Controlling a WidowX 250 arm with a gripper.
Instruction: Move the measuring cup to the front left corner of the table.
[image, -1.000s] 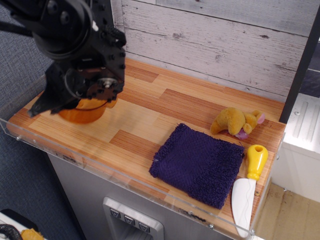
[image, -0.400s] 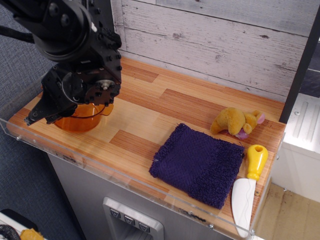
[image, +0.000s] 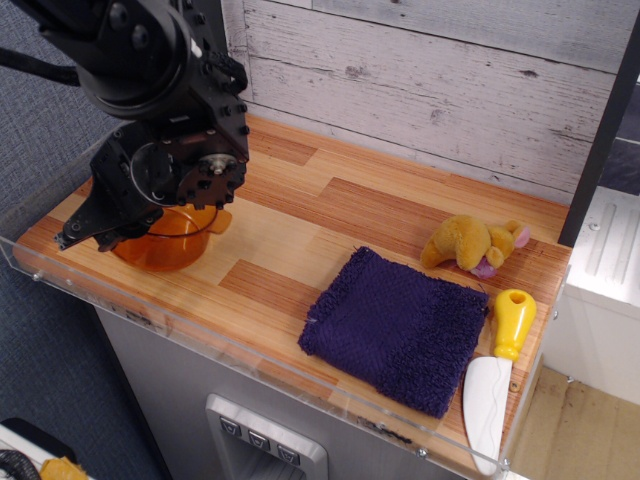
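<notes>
A whitewashed plank wall (image: 430, 90) is running behind the desk (image: 330, 215). Blue-grey carpet (image: 45, 370) is covering the floor at left, pale wood flooring (image: 585, 430) is showing at lower right, and a white cabinet (image: 605, 290) is standing beside it.

The translucent amber-orange plastic measuring cup (image: 163, 240) sits upright on the wooden-laminate table of light and reddish-brown striped planks (image: 330, 215), near its front left corner, just inside the clear acrylic rim. Its small tab handle points right; the cup's upper part is hidden.
</notes>
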